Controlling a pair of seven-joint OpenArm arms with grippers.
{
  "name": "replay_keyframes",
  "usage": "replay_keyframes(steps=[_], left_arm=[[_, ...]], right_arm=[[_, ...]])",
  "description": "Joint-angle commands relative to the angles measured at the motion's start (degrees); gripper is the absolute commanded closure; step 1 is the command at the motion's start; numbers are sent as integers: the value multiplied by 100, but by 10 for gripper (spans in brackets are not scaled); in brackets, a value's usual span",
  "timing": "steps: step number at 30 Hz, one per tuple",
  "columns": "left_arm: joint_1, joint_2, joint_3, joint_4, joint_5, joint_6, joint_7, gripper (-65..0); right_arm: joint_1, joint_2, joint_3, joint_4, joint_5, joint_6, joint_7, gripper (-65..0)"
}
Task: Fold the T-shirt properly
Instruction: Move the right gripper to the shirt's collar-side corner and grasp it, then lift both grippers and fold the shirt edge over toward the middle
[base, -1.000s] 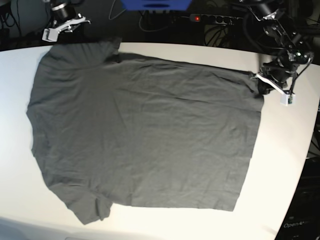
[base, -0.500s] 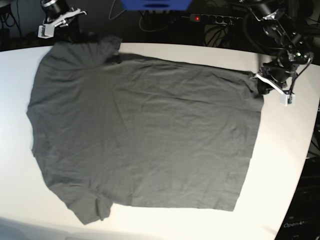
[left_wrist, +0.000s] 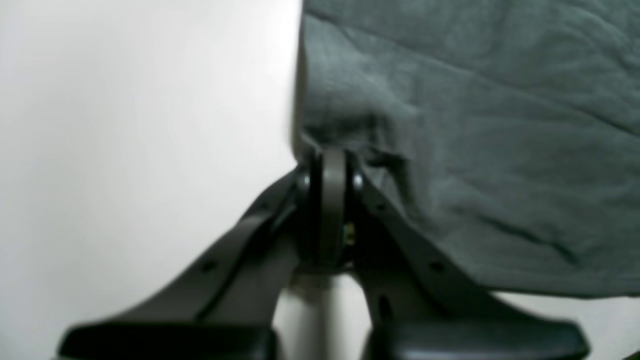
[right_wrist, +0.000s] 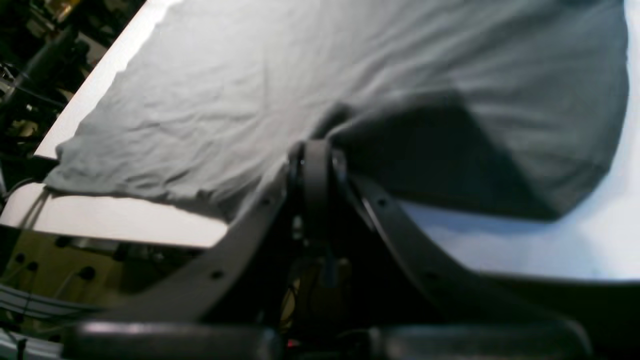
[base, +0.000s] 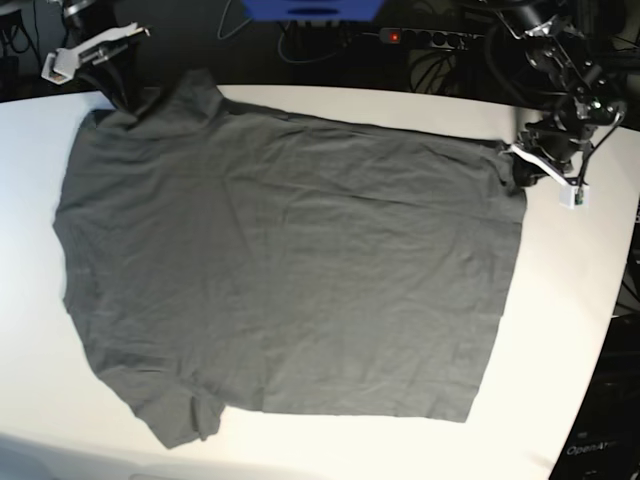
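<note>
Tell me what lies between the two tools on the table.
Only the T-shirt, spread flat between the left tool and the right tool; nothing sits on it. The base view shows this.

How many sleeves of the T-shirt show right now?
2. One sleeve lies at the table's far edge by the right pincer; the other sleeve lies at the near edge.

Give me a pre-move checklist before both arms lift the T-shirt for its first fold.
1. Left gripper shut on the T-shirt hem corner: ok.
2. Right gripper shut on cloth at the sleeve: ok.
3. How much cloth each grip holds: cannot tell.
4. Body lies flat on the table, only lightly wrinkled: ok.
5. Near sleeve tucked partly under: not ok.
6. Shirt wholly on the table: ok, apart from the two gripped corners.
</note>
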Motion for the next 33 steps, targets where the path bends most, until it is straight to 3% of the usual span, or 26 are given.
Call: replay_keyframes(steps=[1,8,12,18,22,33], left_arm=[[204,92,40,-138,783,51,1112,-22],[248,303,40,777,836,51,1139,-22],[204,303,40,1076,783,51,1552,-22],[186,303,31,1577,792,51,1666,-22],[186,277,31,1656,836,51,1710,-23],[-192,251,-110,1647,836,51,1816,-23]], right_arm=[[12,102,93,124,51,77,165,-3],[188,233,181,124,51,77,139,-3],[408,304,172,124,51,77,121,-3],[698,427,295,124,51,77,-275,-3],[839,576,295,124,51,77,-301,-3],[1138,603,445,133,51,77,-609,-3]])
